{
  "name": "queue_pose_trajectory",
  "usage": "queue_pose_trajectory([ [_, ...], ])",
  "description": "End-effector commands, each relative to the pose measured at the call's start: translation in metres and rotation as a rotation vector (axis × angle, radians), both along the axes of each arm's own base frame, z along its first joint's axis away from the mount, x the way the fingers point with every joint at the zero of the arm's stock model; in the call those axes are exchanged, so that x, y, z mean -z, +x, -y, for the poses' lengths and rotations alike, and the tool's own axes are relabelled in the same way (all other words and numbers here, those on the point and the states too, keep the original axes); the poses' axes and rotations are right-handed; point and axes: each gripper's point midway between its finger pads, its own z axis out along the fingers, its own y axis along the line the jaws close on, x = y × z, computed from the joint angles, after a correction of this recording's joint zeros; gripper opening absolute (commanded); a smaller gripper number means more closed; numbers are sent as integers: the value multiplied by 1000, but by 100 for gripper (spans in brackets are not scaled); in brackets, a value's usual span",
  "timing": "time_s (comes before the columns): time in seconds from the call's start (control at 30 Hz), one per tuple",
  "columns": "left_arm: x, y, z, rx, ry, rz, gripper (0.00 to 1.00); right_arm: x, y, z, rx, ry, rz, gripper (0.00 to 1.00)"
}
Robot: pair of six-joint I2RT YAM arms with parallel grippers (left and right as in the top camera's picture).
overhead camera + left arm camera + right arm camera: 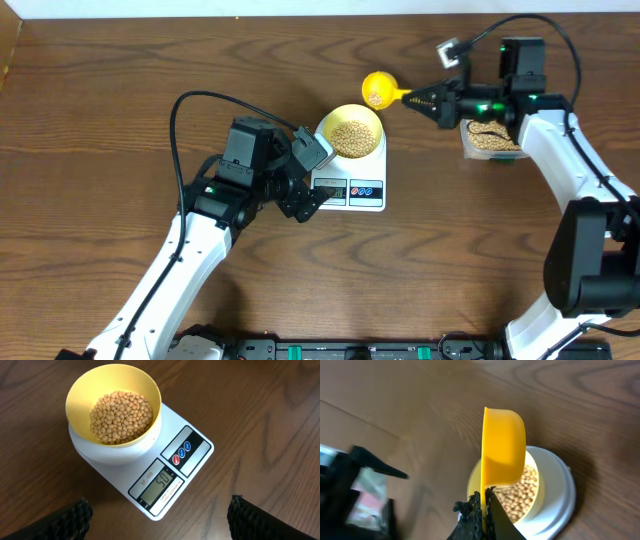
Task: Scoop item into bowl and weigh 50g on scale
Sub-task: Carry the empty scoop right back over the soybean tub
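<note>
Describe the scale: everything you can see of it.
The scale is a flat, white, plastic-looking rounded rectangle lying level on the wooden table. One end carries a dark-outlined panel with an LCD showing digits that start with 50, and small red and blue buttons beside it. The pale yellow bowl of beans sits on the other end. Nothing else visibly touches it.

Left wrist view, scale [150, 462]: LCD display [161, 482] at 5 o'clock on its face reads 50; the small mark after it is illegible. Red print "SF-400" at the display's 10 o'clock edge. Fine red line at its 4 o'clock edge is unreadable.
</note>
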Motion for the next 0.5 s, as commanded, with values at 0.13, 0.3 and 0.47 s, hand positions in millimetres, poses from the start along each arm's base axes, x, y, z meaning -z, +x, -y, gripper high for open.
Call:
queue_pose_trajectory([
  [0.13,0,0,-3,-7,6,2,88,-22,-3,14,-12,157,-115,1],
  [0.3,0,0,-3,-7,6,2,88,-22,0,26,17,168,-134,1],
  [0.47,0,0,-3,-7,5,2,88,-22,4,38,49,171,-140,1],
])
